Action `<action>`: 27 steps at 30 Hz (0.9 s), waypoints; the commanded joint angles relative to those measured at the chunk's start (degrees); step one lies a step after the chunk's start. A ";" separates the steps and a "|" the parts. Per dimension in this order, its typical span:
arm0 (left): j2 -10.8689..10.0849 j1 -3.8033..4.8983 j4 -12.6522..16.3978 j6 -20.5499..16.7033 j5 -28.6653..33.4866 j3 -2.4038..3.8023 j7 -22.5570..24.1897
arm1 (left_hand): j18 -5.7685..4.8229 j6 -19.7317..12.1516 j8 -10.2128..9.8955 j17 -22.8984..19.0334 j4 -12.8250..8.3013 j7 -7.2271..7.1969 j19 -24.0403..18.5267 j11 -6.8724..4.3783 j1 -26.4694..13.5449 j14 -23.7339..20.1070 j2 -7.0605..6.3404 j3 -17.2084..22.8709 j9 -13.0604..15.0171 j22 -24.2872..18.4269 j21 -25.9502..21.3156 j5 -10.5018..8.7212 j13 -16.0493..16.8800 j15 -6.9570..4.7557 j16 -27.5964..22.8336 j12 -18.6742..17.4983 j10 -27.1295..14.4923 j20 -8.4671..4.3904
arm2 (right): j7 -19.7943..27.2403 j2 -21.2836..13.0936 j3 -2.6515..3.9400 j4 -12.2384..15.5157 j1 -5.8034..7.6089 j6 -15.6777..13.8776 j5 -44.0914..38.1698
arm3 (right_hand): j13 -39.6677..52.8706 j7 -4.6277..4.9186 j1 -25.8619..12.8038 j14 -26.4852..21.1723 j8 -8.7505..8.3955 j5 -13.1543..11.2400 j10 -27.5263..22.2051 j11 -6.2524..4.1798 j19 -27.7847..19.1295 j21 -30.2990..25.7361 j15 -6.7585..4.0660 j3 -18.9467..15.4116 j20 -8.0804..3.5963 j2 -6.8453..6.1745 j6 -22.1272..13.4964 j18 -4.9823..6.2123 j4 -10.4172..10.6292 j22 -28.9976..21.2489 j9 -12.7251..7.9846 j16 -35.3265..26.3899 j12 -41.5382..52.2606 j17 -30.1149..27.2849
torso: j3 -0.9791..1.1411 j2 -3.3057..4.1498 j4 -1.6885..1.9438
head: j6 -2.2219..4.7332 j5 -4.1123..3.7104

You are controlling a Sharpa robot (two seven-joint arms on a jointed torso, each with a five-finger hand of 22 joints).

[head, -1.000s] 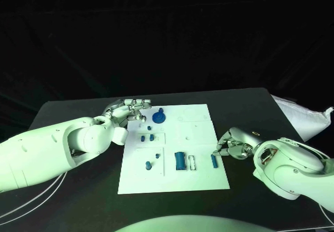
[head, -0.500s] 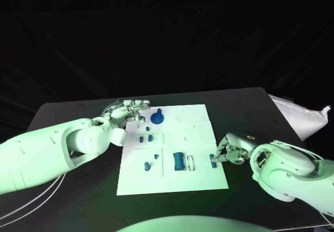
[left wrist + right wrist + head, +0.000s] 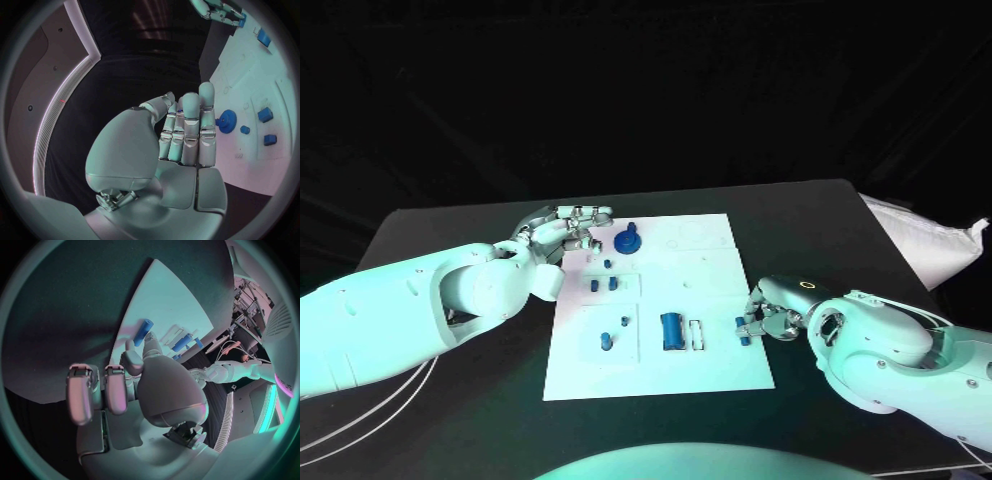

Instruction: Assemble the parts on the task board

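Right hand pinches blue part; left hand empty

arms: 2, smooth white rounded shells, bulky at the forearms
left hand: silver segmented fingers, pale palm plate
right hand: silver, with a small yellow ring mark on its wrist
cables: thin white lines under the left arm

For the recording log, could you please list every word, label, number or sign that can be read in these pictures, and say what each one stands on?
No text can be read in any view.
Task board: faint marks near the blue gear, too small to read.
Right hand: a small ring mark on the wrist housing, no letters legible.
Left hand: no markings visible.
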 commanded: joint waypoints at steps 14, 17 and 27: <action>-0.11 -0.08 0.18 1.13 -0.45 0.03 0.38 | 1.06 -0.45 0.23 -0.11 -0.02 0.10 -0.24 0.04 0.09 -0.46 0.55 -0.37 -0.07 -0.10 -0.40 0.24 -0.08 -0.13 0.22 0.26 -0.60 0.14 | -0.62 2.28 -0.01 -0.77 -1.17 11.98 -12.76 | 0.09 -0.06 3.28 4.36 -0.62 -6.88 0.32 -0.41 1.07 0.04 -0.60 1.83 -0.48 0.50 1.44 -0.55 -1.91 7.35 -1.03 0.04 0.30 6.56 | -0.08 -0.04 -0.07 | -0.45 0.34; -0.12 -0.09 0.23 1.06 -0.69 0.04 0.51 | 1.07 -0.42 0.29 -0.16 -0.03 0.08 -0.23 0.02 0.12 -0.48 0.64 -0.35 -0.05 -0.13 -0.43 0.25 -0.08 -0.13 0.25 0.35 -0.61 0.15 | -0.61 2.64 -0.01 -0.81 -1.38 13.54 -14.31 | -0.03 -0.16 4.91 4.40 -0.76 -7.94 0.18 -0.50 1.14 0.10 -0.70 3.10 -0.54 1.08 1.55 -0.58 -2.94 7.47 -1.28 0.17 0.08 6.77 | -0.03 -0.01 -0.01 | -0.47 0.39; -0.26 -0.09 0.30 0.91 -0.89 0.04 0.61 | 1.07 -0.37 0.35 -0.19 -0.06 0.05 -0.23 -0.01 0.17 -0.50 0.72 -0.32 -0.04 -0.14 -0.44 0.26 -0.07 -0.14 0.26 0.43 -0.59 0.15 | -1.01 2.92 0.00 -0.66 -1.76 8.49 -10.96 | -0.12 -0.35 8.67 4.42 -1.22 -4.10 0.09 -0.83 1.35 0.30 -0.92 9.21 -0.88 3.47 1.95 -0.66 -5.99 7.80 -2.08 0.25 -0.13 6.95 | -0.05 -0.04 0.01 | -0.68 0.39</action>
